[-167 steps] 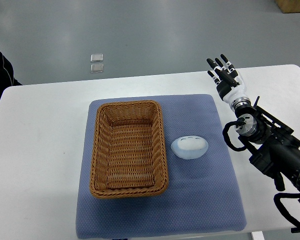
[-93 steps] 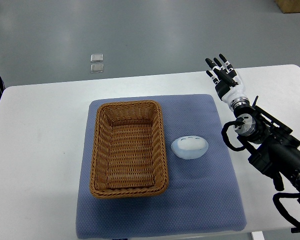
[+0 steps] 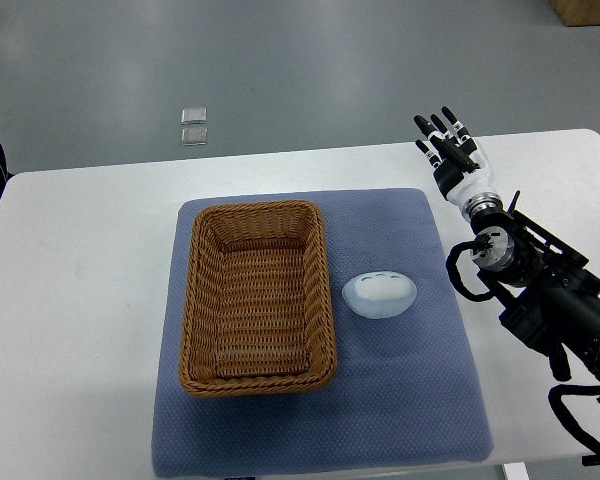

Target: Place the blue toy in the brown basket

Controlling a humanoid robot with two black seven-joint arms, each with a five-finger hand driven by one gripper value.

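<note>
- Toy [image 3: 379, 294]: a pale blue, rounded lump lying on the blue mat [image 3: 400, 400], just right of the basket [image 3: 257, 296] and not touching it
- Basket: brown wicker, rectangular, nothing in it, on the mat's left half
- Right hand [image 3: 450, 143]: raised over the white desk [image 3: 80, 300] at the mat's far right corner, fingers spread wide, holding nothing, well apart from the toy
- Left arm: not in view
- Step: the reach has yet to close; next the hand must come down and left over the toy to grasp it
</note>
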